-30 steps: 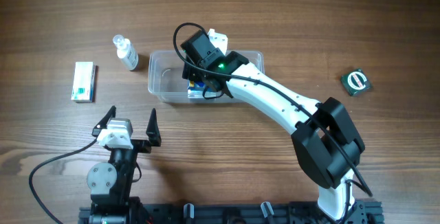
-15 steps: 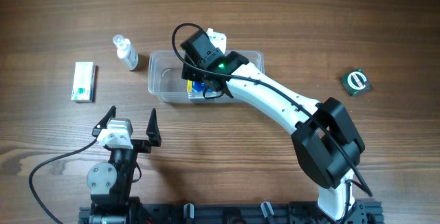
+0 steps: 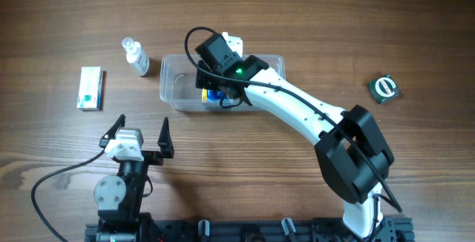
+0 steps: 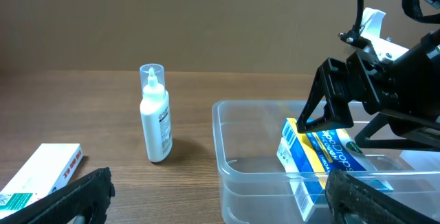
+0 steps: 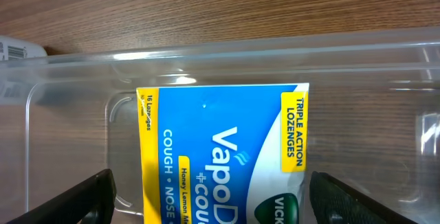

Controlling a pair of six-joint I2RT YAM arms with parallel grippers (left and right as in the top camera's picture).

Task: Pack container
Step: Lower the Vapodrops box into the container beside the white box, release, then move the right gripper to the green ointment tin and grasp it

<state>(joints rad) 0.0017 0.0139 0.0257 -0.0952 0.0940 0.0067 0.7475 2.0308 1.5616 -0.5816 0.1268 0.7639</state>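
The clear container (image 3: pixel 177 86) stands at the table's middle; it also shows in the left wrist view (image 4: pixel 254 176) and the right wrist view (image 5: pixel 240 49). A blue and yellow lozenge box (image 5: pixel 220 155) lies tilted inside it, also seen from the left wrist (image 4: pixel 323 152). My right gripper (image 3: pixel 213 84) hangs over the container, open, with its fingers (image 5: pixel 220 207) spread wide on either side of the box and not touching it. My left gripper (image 3: pixel 141 132) is open and empty near the front of the table, left of the container (image 4: pixel 213 200).
A small white bottle (image 3: pixel 136 56) stands upright left of the container (image 4: pixel 155 114). A white and green box (image 3: pixel 90 87) lies at the far left (image 4: pixel 38 176). A green round pack (image 3: pixel 384 87) lies at the far right. A white part of my right gripper shows at the container's back edge.
The lozenge box under my right gripper has shifted slightly inside the container, and its white end shows less. My left arm has not moved.
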